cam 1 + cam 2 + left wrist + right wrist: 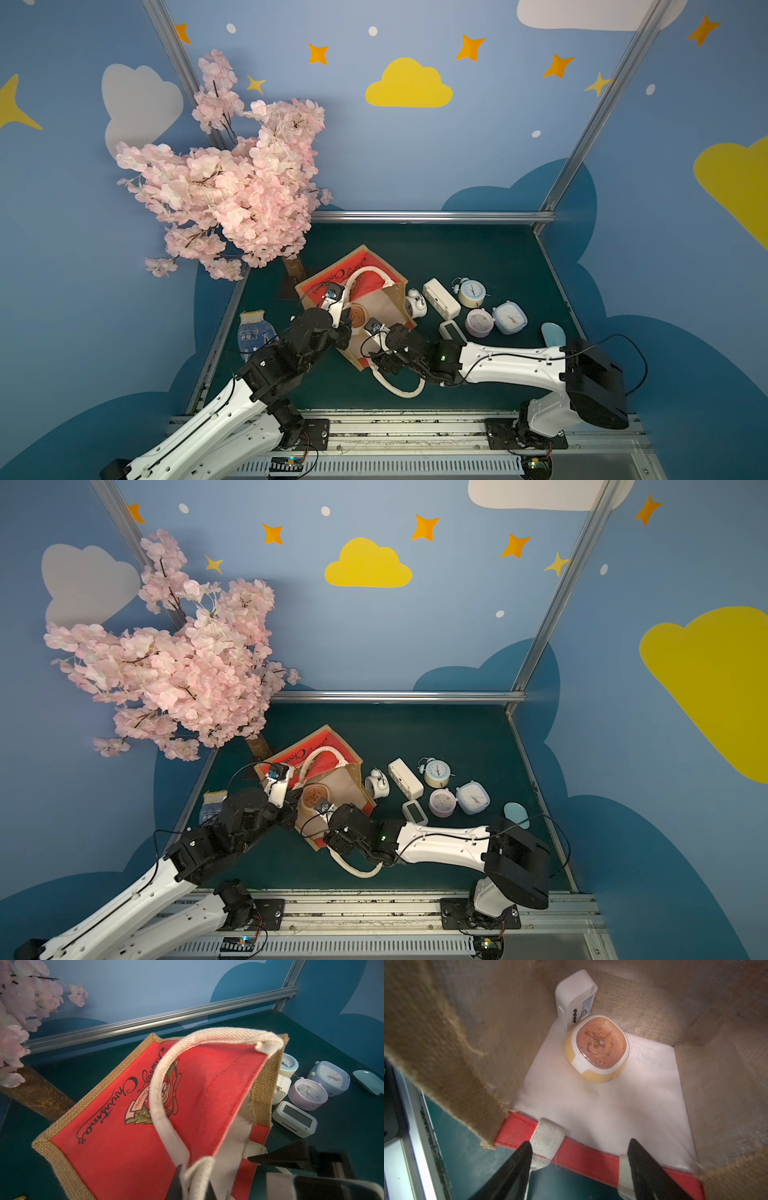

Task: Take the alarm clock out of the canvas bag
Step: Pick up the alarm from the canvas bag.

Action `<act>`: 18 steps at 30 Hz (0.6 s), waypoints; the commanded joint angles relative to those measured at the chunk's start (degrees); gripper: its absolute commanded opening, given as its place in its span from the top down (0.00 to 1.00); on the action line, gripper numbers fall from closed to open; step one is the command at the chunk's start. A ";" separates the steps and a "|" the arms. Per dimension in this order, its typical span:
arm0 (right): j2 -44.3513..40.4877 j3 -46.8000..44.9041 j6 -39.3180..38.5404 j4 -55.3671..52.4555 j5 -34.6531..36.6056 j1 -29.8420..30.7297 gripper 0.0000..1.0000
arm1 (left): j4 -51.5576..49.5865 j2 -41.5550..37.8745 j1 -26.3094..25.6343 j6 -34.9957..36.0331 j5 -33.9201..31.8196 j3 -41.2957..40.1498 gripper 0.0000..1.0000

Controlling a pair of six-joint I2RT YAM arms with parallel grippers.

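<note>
Right gripper (580, 1142): jaws apart at canvas bag (446, 1047) mouth, empty | left gripper (193, 1184): clamped on handle (160, 1093) | alarm clock (598, 1051): inside bag on lining, touching white clock (575, 997) | progress: extraction not begun; reach, grasp and lift are left.

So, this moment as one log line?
left gripper: shut on handle | right gripper: open at canvas bag mouth | orange alarm clock: inside, untouched

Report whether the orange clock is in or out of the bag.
In. The orange clock lies inside the bag on its cream lining, beside a white clock, burlap walls around.
</note>
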 commanded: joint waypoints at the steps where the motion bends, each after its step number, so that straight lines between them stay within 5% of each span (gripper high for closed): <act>1: 2.73 2.96 -0.79 -0.53 -0.10 -0.26 0.27 | 1.36 0.95 0.18 -0.03 1.59 2.32 0.88; 18: 7.69 6.59 4.90 -7.77 -10.88 -6.51 0.27 | 4.48 -4.07 0.20 2.37 7.27 -1.22 0.88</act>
